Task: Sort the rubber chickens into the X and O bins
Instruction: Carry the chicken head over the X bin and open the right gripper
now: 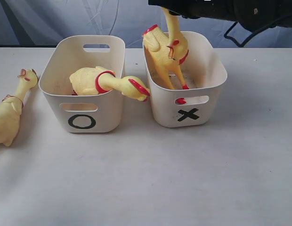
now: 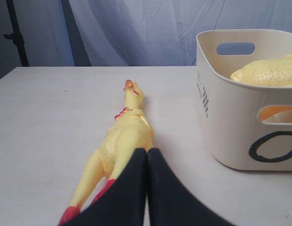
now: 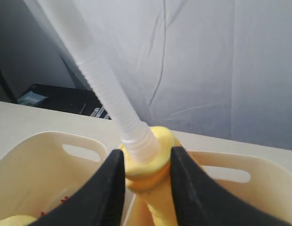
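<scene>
My right gripper (image 3: pixel 147 167) is shut on the yellow end of a chicken piece (image 3: pixel 154 139) that has a white ribbed tube (image 3: pixel 103 80) sticking out of it. In the exterior view this piece (image 1: pixel 170 49) hangs head down from the gripper (image 1: pixel 171 12) over the X bin (image 1: pixel 216 70), where another chicken has its red feet near the bin floor. Another chicken (image 1: pixel 92 80) lies in the O bin (image 1: pixel 89 117), its neck draped over the rim towards the X bin. A whole chicken (image 1: pixel 7 117) lies on the table at far left. My left gripper (image 2: pixel 147 157) is shut and empty well above the table, with that chicken (image 2: pixel 125 134) ahead of it.
The two bins stand side by side at the table's back, almost touching. In the left wrist view the O bin (image 2: pixel 231 122) stands close beside the lying chicken. A blue-grey cloth backdrop (image 1: pixel 66 19) hangs behind the table, with a dark stand (image 2: pixel 16 33) at its side.
</scene>
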Robot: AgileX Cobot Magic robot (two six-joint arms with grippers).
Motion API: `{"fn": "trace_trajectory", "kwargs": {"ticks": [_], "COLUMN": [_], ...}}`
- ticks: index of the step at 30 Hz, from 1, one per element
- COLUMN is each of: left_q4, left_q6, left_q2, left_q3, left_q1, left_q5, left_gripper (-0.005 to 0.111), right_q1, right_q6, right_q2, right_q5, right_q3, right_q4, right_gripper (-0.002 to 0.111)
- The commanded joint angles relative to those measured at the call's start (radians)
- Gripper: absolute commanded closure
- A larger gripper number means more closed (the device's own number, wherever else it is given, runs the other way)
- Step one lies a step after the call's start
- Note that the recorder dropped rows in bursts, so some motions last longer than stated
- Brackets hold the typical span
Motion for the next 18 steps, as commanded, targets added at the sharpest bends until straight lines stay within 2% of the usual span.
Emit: {"fn": "trace_trajectory", "kwargs": {"ticks": [1,4,11,16,18], "left_q4": [0.000,0.000,0.000,0.000,0.000], "left_q6": [-0.001,-0.001,-0.001,-0.001,-0.001], "left_q2": [-0.002,-0.002,-0.002,-0.002,-0.002], "left_q3": [-0.003,-0.003,-0.003,-0.003,-0.003], "left_q1": [0.001,0.001,0.001,0.001,0.001], "left_q5": [-0.007,-0.007,-0.007,-0.007,-0.007], "left_gripper": [0.107,0.107,0.107,0.107,0.107], "right_q1": [-0.042,-0.051,-0.043,0.002,0.042], "right_q6": [0.000,0.000,0.000,-0.003,-0.049], "right_q2": [0.042,0.073,0.055,-0.071,-0.085], "right_q5": [-0.009,0.006,0.012,0.176,0.318], "right_q3": [-0.006,-0.006,-0.006,-0.023,-0.124], "right_q4": [0.004,0.004,0.029,0.045,0.210], "right_gripper": [0.101,0.098,0.057,0.057,0.057]}}
